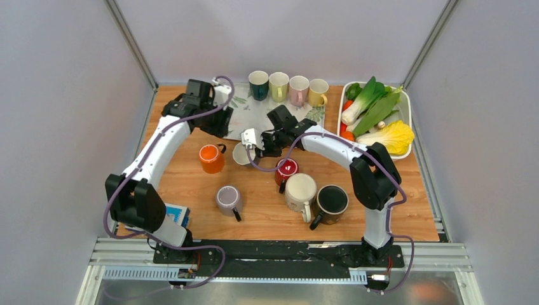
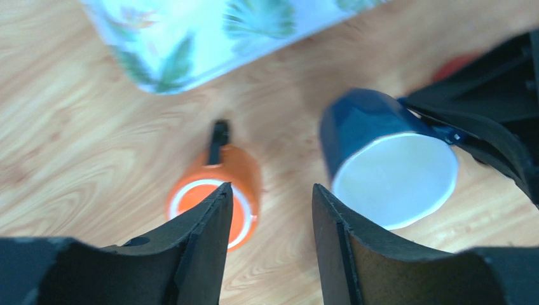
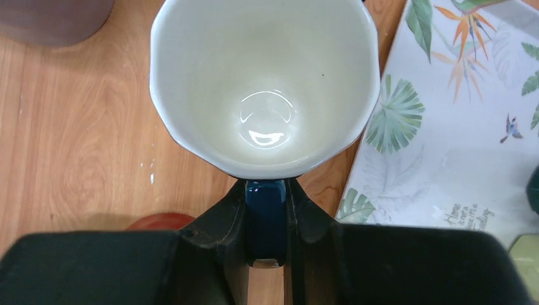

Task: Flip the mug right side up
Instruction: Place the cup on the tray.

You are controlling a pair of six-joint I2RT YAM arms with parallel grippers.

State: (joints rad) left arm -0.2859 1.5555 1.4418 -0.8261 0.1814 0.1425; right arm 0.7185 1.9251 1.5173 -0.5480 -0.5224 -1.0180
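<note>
A dark blue mug [image 3: 264, 82] with a white inside hangs from its handle [image 3: 266, 210], which my right gripper [image 3: 267, 219] is shut on. From above the mug [image 1: 242, 154] sits just off the placemat's near-left corner, right of the orange mug, its mouth showing. The left wrist view shows the blue mug [image 2: 381, 146] tilted, its mouth turned toward that camera. My left gripper [image 2: 270, 197] is open and empty, hovering above the wood between the orange mug [image 2: 238, 168] and the blue one. Seen from the top camera, the left gripper [image 1: 219, 124] stands over the placemat's left edge.
A leaf-print placemat [image 1: 254, 111] carries several upright mugs [image 1: 287, 87] along its back edge. A white tray of vegetables [image 1: 407, 108] stands at the back right. An orange mug [image 1: 211, 158], a grey mug [image 1: 227, 199], a red mug [image 1: 286, 169], a cream mug [image 1: 300, 190] and a black mug [image 1: 331, 201] stand on the wood.
</note>
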